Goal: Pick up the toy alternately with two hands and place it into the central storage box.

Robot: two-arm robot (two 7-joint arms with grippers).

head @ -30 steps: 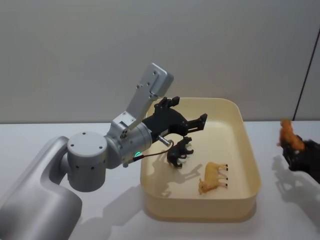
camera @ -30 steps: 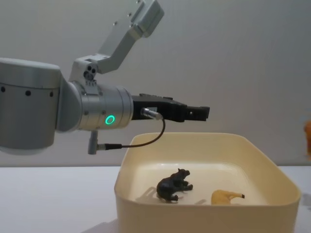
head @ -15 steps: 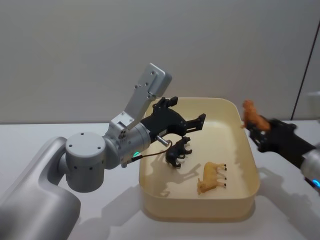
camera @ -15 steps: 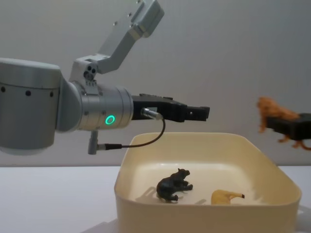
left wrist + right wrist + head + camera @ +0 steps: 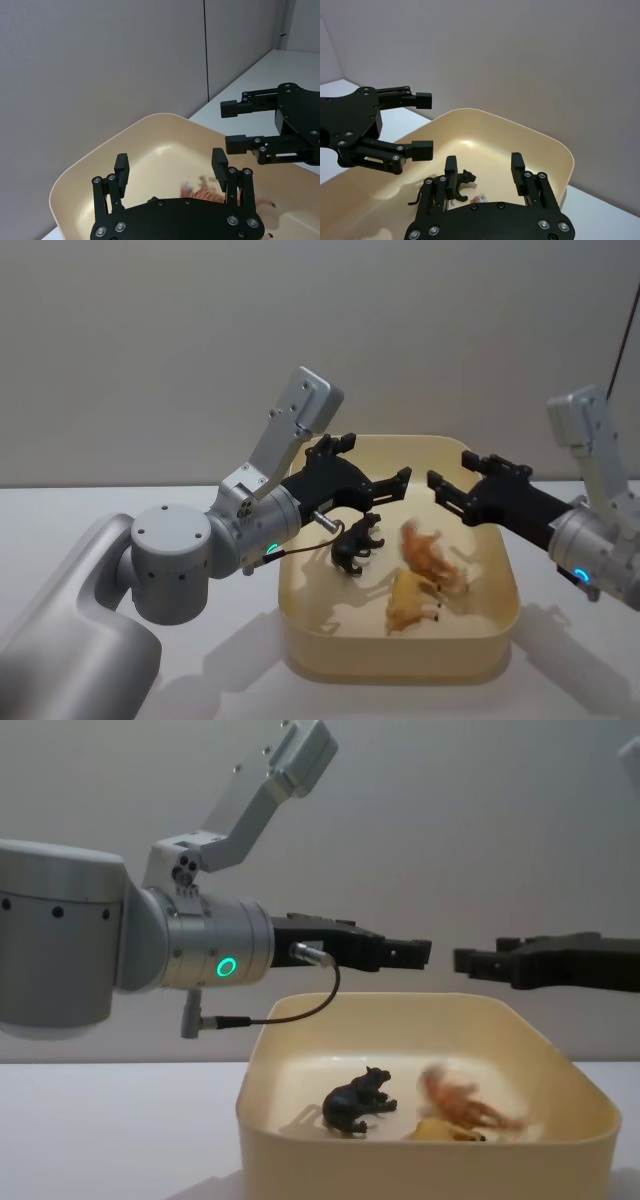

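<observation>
The big cream-yellow storage box [image 5: 500, 625] is sitting on the white table [image 5: 120, 680], and three toy animals are inside it. A black toy animal [image 5: 357, 544] is lying on its side near the left wall of the box. A yellow toy animal [image 5: 410, 605] is lying toward the front. An orange toy animal [image 5: 432, 556] is looking blurry just above the yellow one, so it seems to be dropping or tumbling onto the floor of the box.

The right gripper [image 5: 452, 473] is hanging over the right side of the box. Its fingers are spread wide and are holding nothing. It looks as if this gripper is the one letting the orange toy go.

The left gripper [image 5: 378, 465] is hanging over the left side of the box, above the black toy. Its fingers are spread apart too, and nothing is between them. In the chest view the two grippers are pointing at each other above the box, close but not touching.

So the task seems to be going well. Three toys are in the box now. No other toys are showing on the table parts that can be seen. If more toys are waiting off to the sides, the left gripper would probably be taking the next turn. If not, the job is looking nearly finished.
</observation>
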